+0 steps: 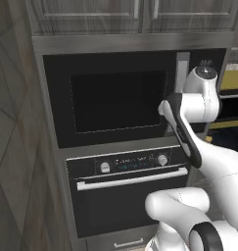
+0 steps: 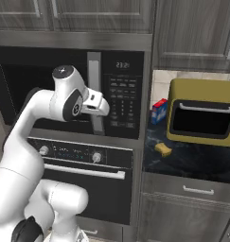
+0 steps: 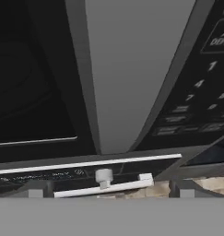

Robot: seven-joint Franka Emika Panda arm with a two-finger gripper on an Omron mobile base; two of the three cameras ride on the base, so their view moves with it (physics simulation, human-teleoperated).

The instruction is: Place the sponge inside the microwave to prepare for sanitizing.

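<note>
The sponge (image 2: 163, 149) is a small yellow block lying on the dark counter (image 2: 201, 163), to the right of the microwave and in front of the toaster oven. The microwave (image 1: 115, 100) (image 2: 121, 94) is built in, and its dark glass door looks shut. Its vertical steel handle (image 1: 182, 71) (image 2: 93, 71) (image 3: 132, 69) stands beside the keypad (image 2: 123, 101). My gripper (image 2: 100, 111) (image 3: 108, 191) is at the lower part of this handle, far from the sponge. It is open wide and holds nothing. In the hand view the handle rises just ahead, between the fingertips (image 3: 35, 191).
A black oven (image 1: 125, 191) (image 2: 83, 175) with knobs and a bar handle sits under the microwave. An olive-yellow toaster oven (image 2: 201, 118) and a blue box (image 2: 159, 111) stand on the counter. Cabinets run above, and a drawer (image 2: 197, 191) sits below the counter.
</note>
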